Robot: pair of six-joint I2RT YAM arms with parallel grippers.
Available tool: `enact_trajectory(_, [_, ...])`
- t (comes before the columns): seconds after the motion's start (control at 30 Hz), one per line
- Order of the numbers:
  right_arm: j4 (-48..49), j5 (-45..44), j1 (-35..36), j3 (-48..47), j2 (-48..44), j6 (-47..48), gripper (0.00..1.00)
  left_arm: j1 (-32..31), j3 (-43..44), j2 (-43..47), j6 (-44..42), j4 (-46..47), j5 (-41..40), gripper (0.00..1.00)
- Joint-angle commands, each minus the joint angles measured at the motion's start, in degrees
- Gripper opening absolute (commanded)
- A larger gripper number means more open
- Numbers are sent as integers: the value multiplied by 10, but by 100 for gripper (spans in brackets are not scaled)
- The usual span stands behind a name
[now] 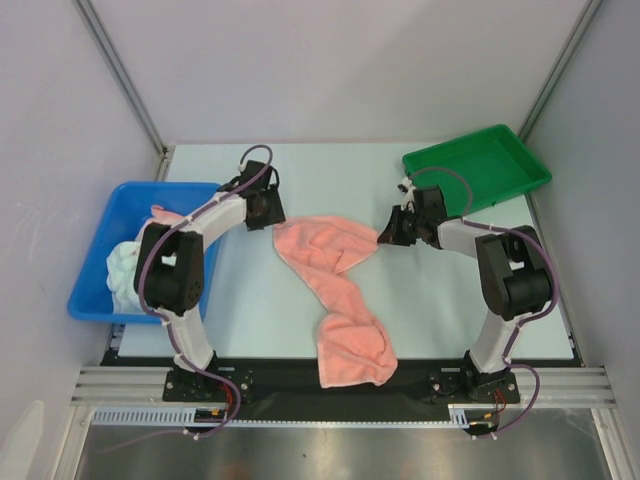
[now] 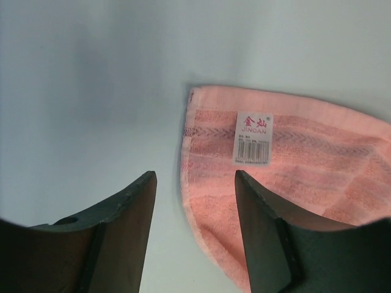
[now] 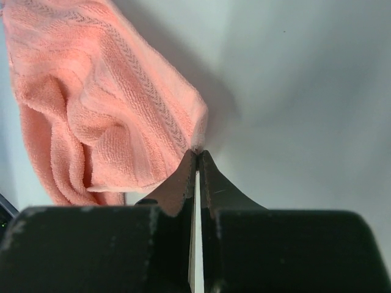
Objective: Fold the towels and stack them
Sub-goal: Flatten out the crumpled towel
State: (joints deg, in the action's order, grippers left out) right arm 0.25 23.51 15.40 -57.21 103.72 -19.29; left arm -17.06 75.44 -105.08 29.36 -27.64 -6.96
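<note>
On the pale table [image 1: 450, 300] we've got the green tray [image 1: 500, 160] at the far right and the blue bin [image 1: 95, 270] at the left edge, the left arm reaching over the bin and the right wrist by the tray's near edge. In the bin we spot a mint-white cloth [image 1: 125, 268] with a pink cloth [image 1: 165, 213] behind it. Between the arms the salmon-pink towel [image 1: 335, 280] sprawls in a crumpled diagonal band, bunched near the bases. The right gripper [image 3: 197, 154] is pressed together, pinching its right corner. The left gripper [image 2: 194, 174] is spread, straddling the edge by the label [image 2: 253, 138].
</note>
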Motion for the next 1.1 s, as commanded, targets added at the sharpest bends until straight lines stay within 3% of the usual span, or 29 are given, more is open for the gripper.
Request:
enact_trajectory(0.0, [6,13,-2,5,-27,10,0,7,45,-54,-33,-10,2,60])
enact_trajectory(0.23, [14,13,-2,8,-37,10,0,7,67,-119,-38,-7,2,54])
enact_trajectory(0.43, [19,5,-2,12,-47,11,0,6,87,-144,-34,-17,-2,43])
enact_trajectory(0.53, [19,0,-1,9,-41,7,0,7,93,-147,-35,-22,-1,33])
enact_trajectory(0.7, [23,-6,6,4,-41,4,0,6,122,-167,-48,-40,49,1])
enact_trajectory(0.93, [0,-25,9,-26,-69,13,0,8,113,-83,-55,-32,135,0])
enact_trajectory(1.07, [-84,-65,10,-87,-111,21,0,8,155,-15,-56,-64,188,0])
